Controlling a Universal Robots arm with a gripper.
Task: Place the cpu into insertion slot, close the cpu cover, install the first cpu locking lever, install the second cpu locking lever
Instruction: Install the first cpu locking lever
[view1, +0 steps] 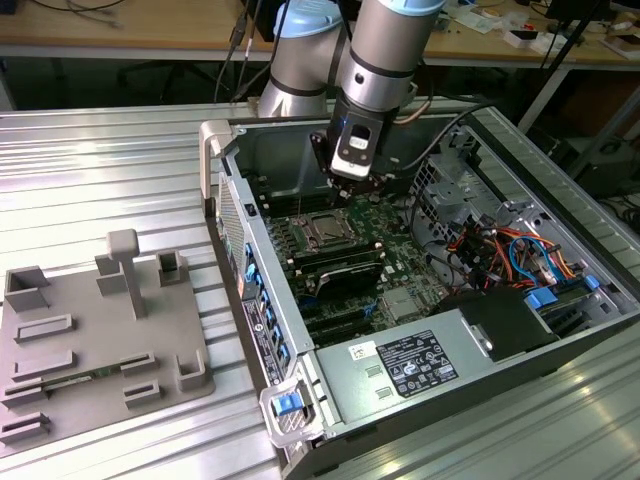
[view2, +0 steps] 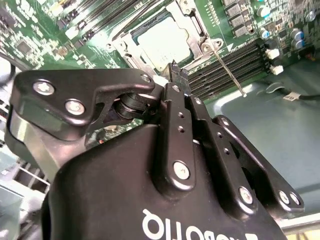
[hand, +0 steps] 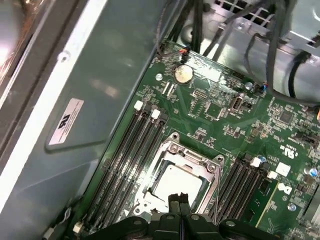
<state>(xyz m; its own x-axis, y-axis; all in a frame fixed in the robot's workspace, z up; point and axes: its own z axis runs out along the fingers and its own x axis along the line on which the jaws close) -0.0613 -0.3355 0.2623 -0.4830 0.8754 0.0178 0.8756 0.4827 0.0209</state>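
Item: open computer case (view1: 262, 345) lying on a ribbed metal tabletop (view1: 100, 170), with the arm reaching down into it.

- Claw (view1: 350, 188): fingers pressed together and holding nothing, seen in both wrist views (hand: 178, 202) (view2: 176, 75). It hangs just above the motherboard (hand: 220, 107).
- Cpu (hand: 176, 184): seated flat in the insertion slot (view2: 121, 47), its pale metal top facing up, directly under the claw's tips.
- Cpu cover (hand: 195, 161): silvery frame plate lying down around the chip, whose top shows through the square window.
- Locking lever (view2: 227, 70): thin metal rod running from the socket's corner out across the memory slots beside the claw. It appears unlatched, though the angle makes this hard to confirm.
- Memory slots (hand: 125, 160): long black rows flanking the socket on both sides of the claw.
- Coin battery (hand: 183, 74): round and silver, on the board well beyond the socket from the claw.
- Grey fixture tray (view1: 90, 350): on the tabletop outside the case, well apart from the claw.
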